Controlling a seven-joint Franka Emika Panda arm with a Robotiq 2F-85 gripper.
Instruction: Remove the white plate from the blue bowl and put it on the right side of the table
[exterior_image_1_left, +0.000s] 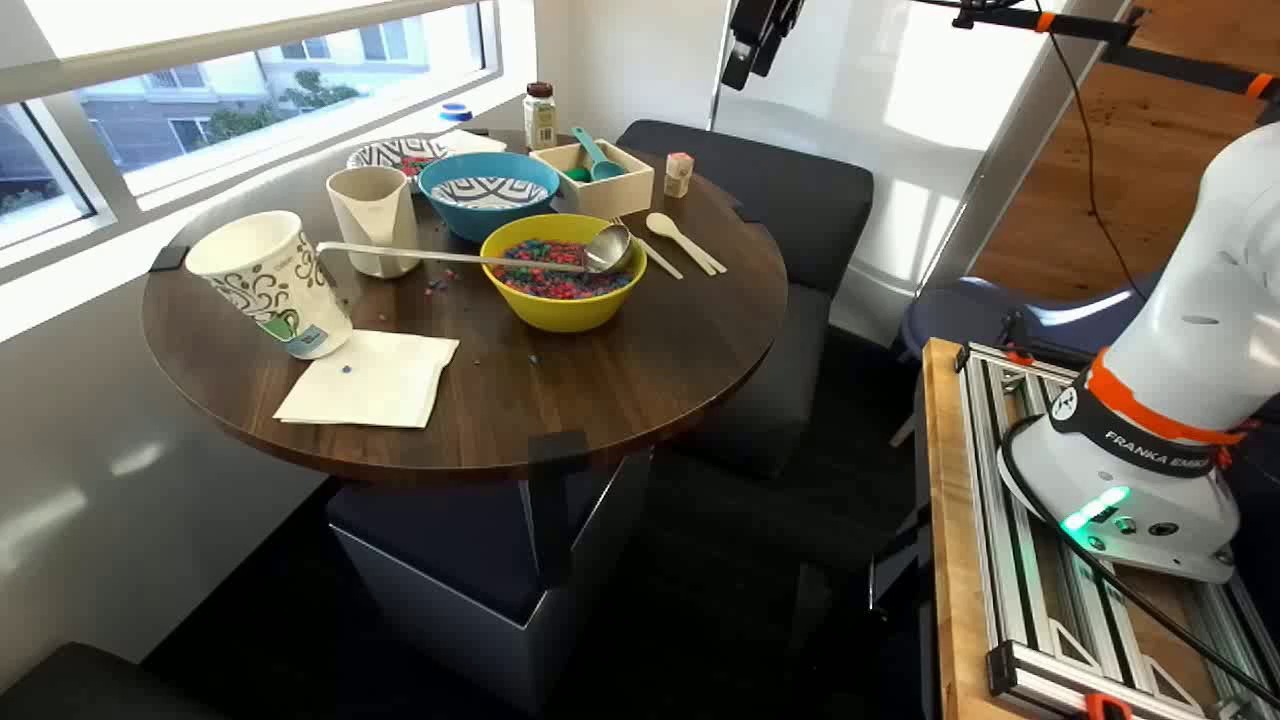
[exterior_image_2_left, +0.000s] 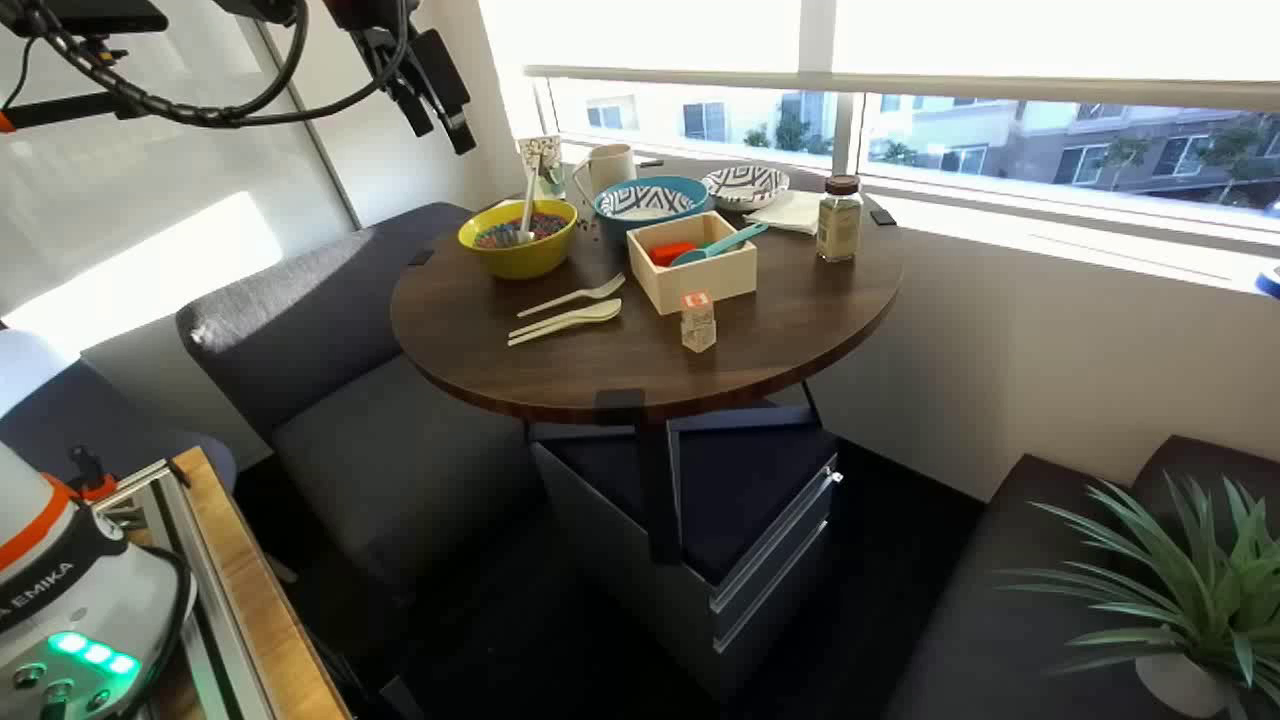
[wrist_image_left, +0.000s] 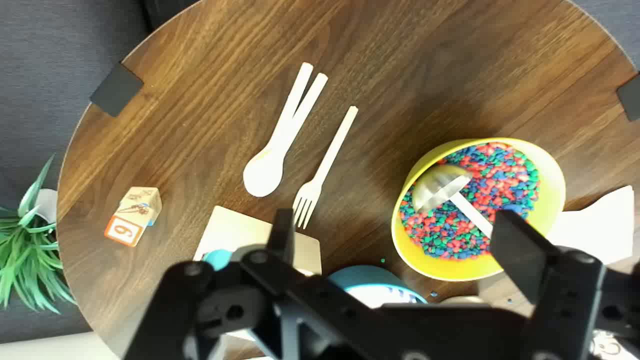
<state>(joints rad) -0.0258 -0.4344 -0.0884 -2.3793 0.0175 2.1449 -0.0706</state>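
The white plate with dark zigzag markings lies inside the blue bowl. Both also show in an exterior view, the plate within the bowl's rim. The bowl stands on the far half of the round dark-brown table. In the wrist view only part of the plate and bowl shows; my gripper's body hides the rest. My gripper is wide open and empty, high above the table. In an exterior view the gripper hangs up and to the side of the bowls.
A yellow bowl of coloured bits with a ladle stands beside the blue bowl. A wooden box, pitcher, tilted paper cup, spice jar, cutlery, small block and another patterned dish surround it.
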